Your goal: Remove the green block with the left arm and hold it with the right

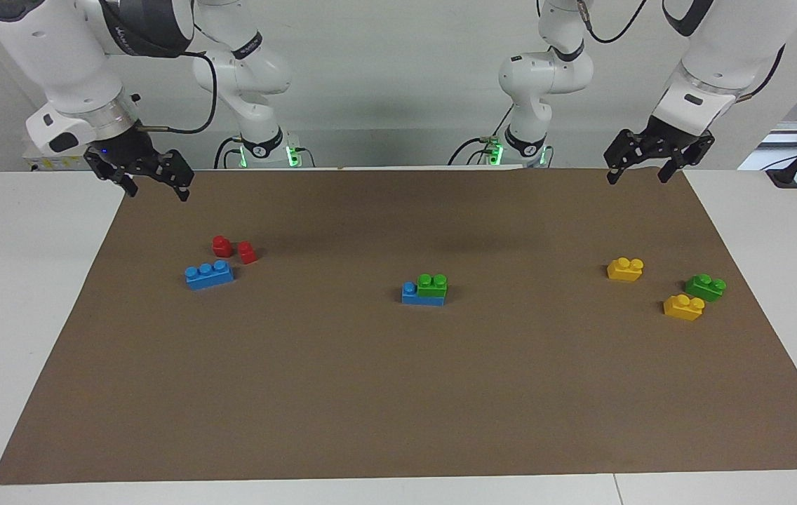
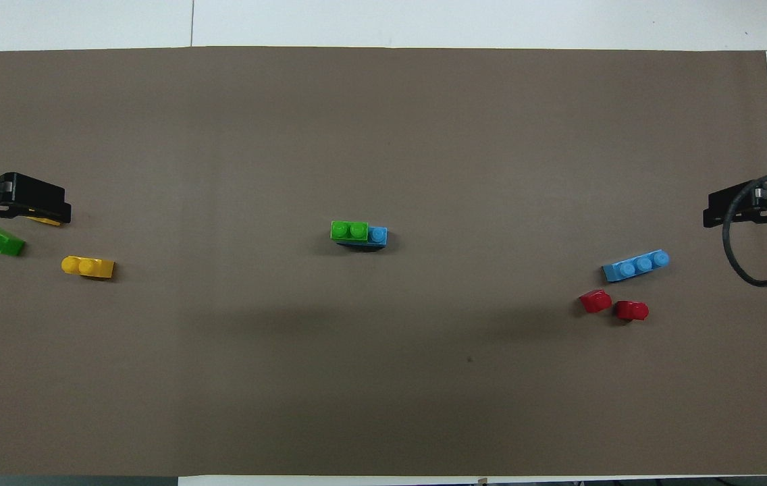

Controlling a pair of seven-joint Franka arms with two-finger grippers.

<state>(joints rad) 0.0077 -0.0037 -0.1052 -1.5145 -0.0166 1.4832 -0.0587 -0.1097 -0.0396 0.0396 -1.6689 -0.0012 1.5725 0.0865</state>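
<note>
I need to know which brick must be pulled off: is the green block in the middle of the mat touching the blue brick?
Touching. The facing view shows the green block seated directly on the blue brick, with no gap between them.

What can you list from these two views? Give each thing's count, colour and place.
green block: 1, green, stacked on blue brick, mat's middle
loose green brick: 1, left arm's end
yellow bricks: 2, beside it
long blue brick: 1, right arm's end
red pieces: 2, nearer the robots than it
mat: 1, brown, on white table
left gripper: open, raised, waiting
right gripper: open, raised, waiting
</note>
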